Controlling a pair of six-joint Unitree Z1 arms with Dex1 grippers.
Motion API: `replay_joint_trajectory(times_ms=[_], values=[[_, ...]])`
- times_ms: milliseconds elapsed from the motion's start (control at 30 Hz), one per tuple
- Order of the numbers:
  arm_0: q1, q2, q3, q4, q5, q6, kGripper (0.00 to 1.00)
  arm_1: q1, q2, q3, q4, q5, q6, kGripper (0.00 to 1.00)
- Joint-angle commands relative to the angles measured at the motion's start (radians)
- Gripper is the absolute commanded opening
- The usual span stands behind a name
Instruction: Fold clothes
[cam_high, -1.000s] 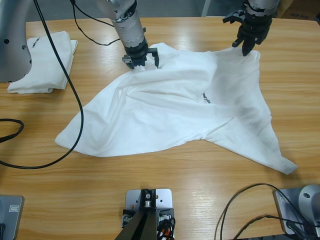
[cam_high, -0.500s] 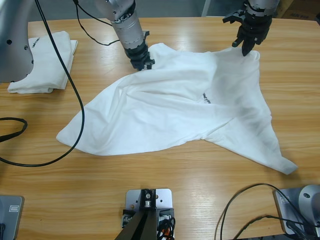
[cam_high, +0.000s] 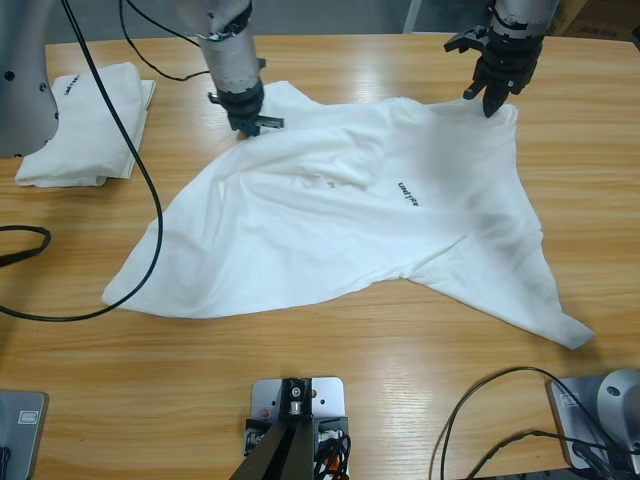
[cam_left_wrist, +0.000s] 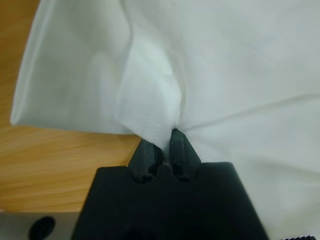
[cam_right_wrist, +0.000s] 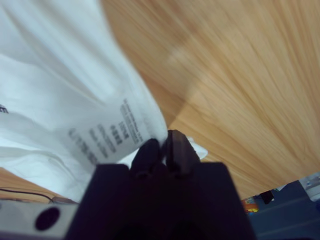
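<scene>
High view: a white T-shirt (cam_high: 340, 230) lies crumpled across mid-frame.
Handling: likely light, limp, drapes; best gripped at edges.
Left gripper (cam_high: 245, 118): clenched on its upper-left edge.
Right gripper (cam_high: 492, 95): pinching the upper-right edge.
Folded shirt (cam_high: 85, 120): upper left.

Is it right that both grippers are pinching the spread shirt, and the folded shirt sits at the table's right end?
Not quite. Both grippers, left and right, pinch the spread shirt, but the high view shows the folded shirt at the table's left end.
</scene>
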Motion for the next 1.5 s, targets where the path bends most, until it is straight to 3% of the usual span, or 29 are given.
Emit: replay_joint_trajectory(times_ms=[33, 400, 633, 667, 700, 733, 767, 800, 967, 1033, 1167, 1233, 1267, 1333, 1500], values=[[0.148, 0.054, -0.428, 0.158, 0.111, 0.003, 0.000, -0.023, 0.025, 0.037, -0.013, -0.011, -0.005, 0.000], [0.198, 0.002, -0.370, 0.183, 0.123, 0.012, 0.000, -0.189, 0.004, 0.030, -0.076, -0.085, 0.018, 0.000], [0.190, -0.014, -0.350, 0.183, 0.122, 0.008, 0.000, -0.192, -0.032, 0.028, -0.108, -0.109, 0.052, 0.000], [0.190, -0.021, -0.348, 0.183, 0.122, 0.004, 0.201, -0.191, -0.044, 0.038, -0.108, -0.123, 0.063, 0.000], [0.190, -0.029, -0.347, 0.183, 0.122, 0.001, 0.593, -0.191, -0.066, 0.060, -0.111, -0.130, 0.072, 0.437], [0.190, -0.042, -0.348, 0.183, 0.123, -0.001, 0.827, -0.190, -0.092, 0.087, -0.121, -0.136, 0.085, 0.951], [0.192, -0.057, -0.346, 0.184, 0.123, -0.003, 0.942, -0.189, -0.130, 0.124, -0.129, -0.151, 0.121, 0.999], [0.197, -0.079, -0.341, 0.184, 0.137, -0.004, 0.967, -0.189, -0.165, 0.157, -0.142, -0.152, 0.146, 1.000], [0.219, -0.219, -0.310, 0.184, 0.188, 0.018, 0.985, -0.151, -0.400, 0.361, -0.161, -0.099, 0.266, 1.000], [0.205, -0.295, -0.198, 0.184, 0.162, 0.029, 0.946, -0.125, -0.494, 0.487, -0.178, -0.017, 0.294, 0.995], [0.081, -0.433, 0.107, 0.171, 0.087, 0.076, 0.945, -0.086, -0.693, 0.922, -0.379, 0.194, 0.242, 0.767], [0.033, -0.511, 0.307, 0.071, 0.056, 0.124, 0.949, -0.049, -0.757, 1.154, -0.536, 0.269, 0.175, 0.761], [0.025, -0.564, 0.425, -0.016, 0.021, 0.149, 0.950, -0.041, -0.773, 1.209, -0.585, 0.291, 0.148, 0.705], [0.016, -0.678, 0.696, -0.201, -0.020, 0.190, 0.951, -0.019, -0.780, 1.207, -0.585, 0.312, 0.094, 0.655], [-0.009, -0.813, 1.120, -0.455, -0.074, 0.204, 0.950, -0.016, -0.708, 1.173, -0.554, 0.394, -0.060, 0.655]])
